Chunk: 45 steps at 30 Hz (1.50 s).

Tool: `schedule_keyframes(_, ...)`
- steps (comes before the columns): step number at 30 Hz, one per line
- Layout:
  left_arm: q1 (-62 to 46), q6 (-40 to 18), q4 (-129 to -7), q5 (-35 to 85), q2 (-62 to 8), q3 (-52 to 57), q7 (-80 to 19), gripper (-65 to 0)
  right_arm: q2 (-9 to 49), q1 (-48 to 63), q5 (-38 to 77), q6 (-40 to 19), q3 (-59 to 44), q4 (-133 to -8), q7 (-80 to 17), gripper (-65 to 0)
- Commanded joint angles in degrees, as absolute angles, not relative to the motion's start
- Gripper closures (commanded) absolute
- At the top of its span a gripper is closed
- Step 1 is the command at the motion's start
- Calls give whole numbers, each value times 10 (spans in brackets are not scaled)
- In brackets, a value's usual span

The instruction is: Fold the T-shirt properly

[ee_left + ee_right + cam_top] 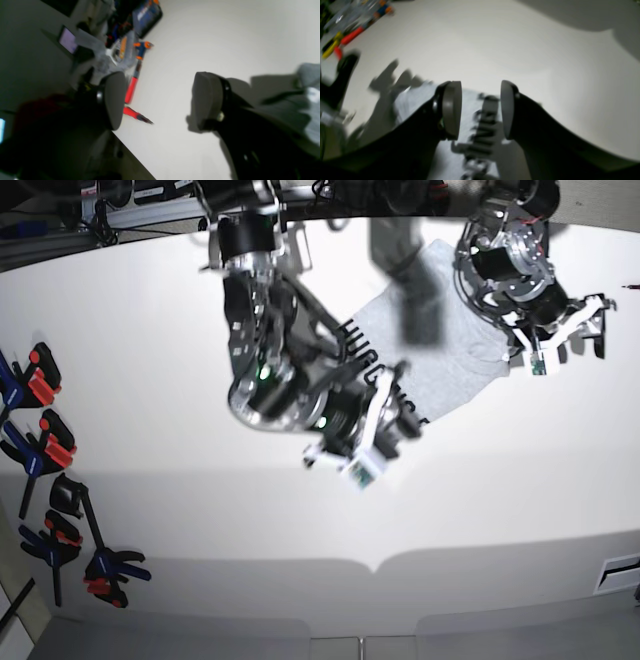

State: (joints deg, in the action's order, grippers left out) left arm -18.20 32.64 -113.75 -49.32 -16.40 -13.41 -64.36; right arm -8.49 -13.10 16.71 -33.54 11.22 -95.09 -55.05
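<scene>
- Left wrist view: we are looking past the left gripper [160, 100], its two grey pads [115, 100] standing wide apart with white table [212, 37] and part of a red-handled tool between them, nothing held. The T-shirt [306, 100] is showing as a blurred grey bunch at the right edge, beyond the right-hand pad. A red-handled tool [136, 115] is lying on the table just beside the left-hand pad, with more orange and blue clutter [142, 47] above it.
- Right wrist view: we are seeing the right gripper [481, 110] hanging with its jaws parted and empty. The T-shirt [475, 120] is lying on the table [520, 50] under that gap, dark lettering [485, 125] facing up.
- Base view: we are watching the T-shirt [445, 370] lying rumpled on the table [150, 410] near the far edge. The right gripper [372, 448] is hovering at its near left edge over the lettering [375, 370]; the left gripper [570, 330] is off its right side. Clamps [45, 445] are sitting well apart, far to its left.
</scene>
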Motion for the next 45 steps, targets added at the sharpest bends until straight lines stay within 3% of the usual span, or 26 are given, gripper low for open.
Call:
schedule_keyframes(1,-180,341,-1149,-507,-152,-135,-635,-389,-90,-159,179,-331,107,-942,-534,-237)
schedule_keyframes(7,-183,277,-1149,-431,-112,-210,-634,-389,-90,-269,179,-331,101,-746,-533,-237)
schedule_keyframes(11,-183,279,-1149,-370,-112,-311,-630,-389,-90,-340,153,-331,101,-587,-503,-237)
schedule_keyframes(14,-186,287,-1133,-256,-114,-370,-539,-389,-90,-373,150,-333,101,-496,-484,-237)
schedule_keyframes(17,-182,287,-1091,-265,-103,-383,-513,-389,-90,-380,156,-337,101,-448,-481,-237)
schedule_keyframes(25,-151,287,-1003,-289,-97,-319,-522,-389,-90,-344,151,-370,101,-443,-491,-237)
schedule_keyframes(28,-153,287,-958,-327,-97,-267,-536,-389,-90,-319,152,-400,101,-444,-500,-234)
schedule_keyframes(33,-171,287,-914,-410,-103,-197,-565,-389,-90,-280,155,-400,105,-457,-500,-222)
schedule_keyframes(40,-165,307,-914,-442,-197,-135,-539,-389,-48,-224,276,-400,193,-536,-575,-222)
schedule_keyframes(45,-132,308,-914,-368,-263,-90,-540,-389,-32,-170,295,-400,236,-642,-588,-222)
